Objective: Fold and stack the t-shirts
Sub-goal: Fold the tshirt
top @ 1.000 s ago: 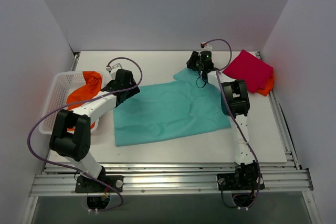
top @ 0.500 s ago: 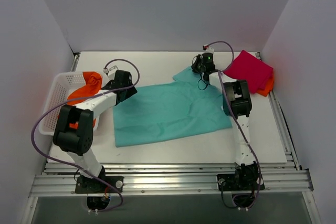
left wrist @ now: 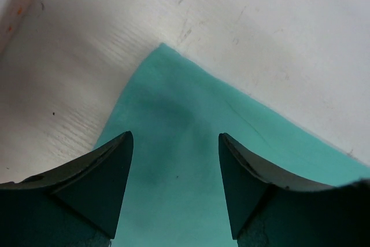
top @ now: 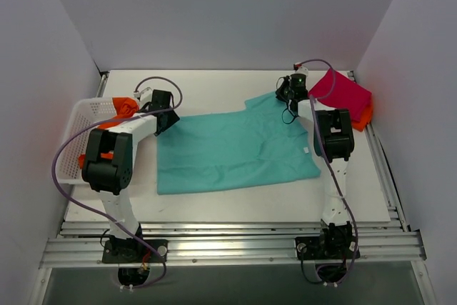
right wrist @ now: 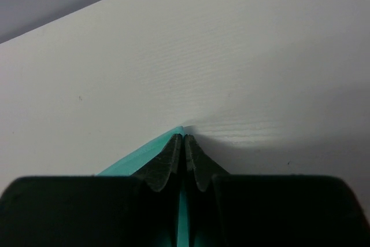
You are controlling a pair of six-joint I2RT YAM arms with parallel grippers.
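Note:
The teal t-shirt (top: pixel 235 149) lies spread flat in the middle of the table. My left gripper (top: pixel 166 121) hovers over its far left corner, open, one finger on each side of the teal t-shirt (left wrist: pixel 173 108) corner and nothing between them; left gripper (left wrist: pixel 175 138). My right gripper (top: pixel 289 95) sits at the shirt's far right corner, shut on a pinched edge of the teal t-shirt (right wrist: pixel 139 160); right gripper (right wrist: pixel 185 137). A folded magenta-pink t-shirt (top: pixel 346 95) rests on an orange t-shirt (top: pixel 365 115) at the far right.
A white mesh basket (top: pixel 69 149) stands at the left edge with another orange t-shirt (top: pixel 123 109) hanging over its rim, just left of my left gripper. White walls close in the table at the back and both sides.
My right gripper shut on the teal shirt's far right corner and drew it to the right, stretching the shirt flatter. My left gripper moved lower over the far left corner.

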